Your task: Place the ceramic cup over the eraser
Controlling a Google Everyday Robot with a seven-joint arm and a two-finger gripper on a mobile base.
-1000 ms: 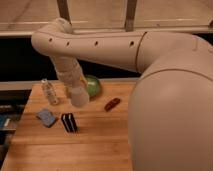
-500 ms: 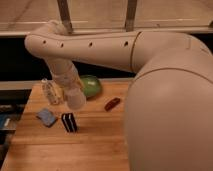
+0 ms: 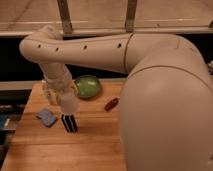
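I'm hovering the gripper [image 3: 69,107] right above the eraser [image 3: 69,123], carrying the ceramic cup [image 3: 69,104], though honestly can't tell how the grip sits. Should be lowering straight and centred. Blue pad [image 3: 47,117] just left, table's [image 3: 90,145] left edge beyond it; green bowl [image 3: 87,86] farther back, reddish thing [image 3: 111,104] right.

The gripper [image 3: 69,106] hangs over the left part of the bench [image 3: 75,150], its tip just above the eraser [image 3: 69,123]. The pad [image 3: 47,117] lies left of the eraser, near it. The bowl [image 3: 87,86] sits behind and to the right of the gripper. The oblong thing [image 3: 111,104] lies farther right. A bottle [image 3: 49,93] stands behind and left, partly hidden by the arm [image 3: 90,47].
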